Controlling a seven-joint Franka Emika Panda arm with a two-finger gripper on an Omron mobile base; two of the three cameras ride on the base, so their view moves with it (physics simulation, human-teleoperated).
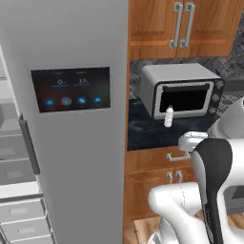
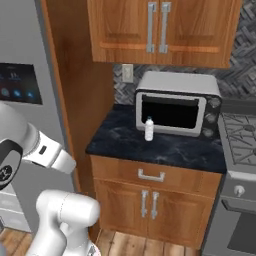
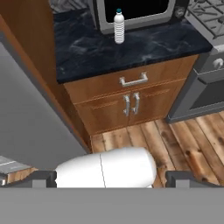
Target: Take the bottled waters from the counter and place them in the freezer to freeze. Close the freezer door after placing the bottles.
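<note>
While the gripper's fingers stand parted and empty, one white ribbed plastic bottle stands upright mid-counter, just before the silver toaster oven, whose dark cavity looks empty

You've got brown wood upper cabinets w/ metal handles over a grey herringbone backsplash w/ a wall outlet. A silver toaster oven sits beside a grey gas stove. Plank wood floor below the base cabinets.
</note>
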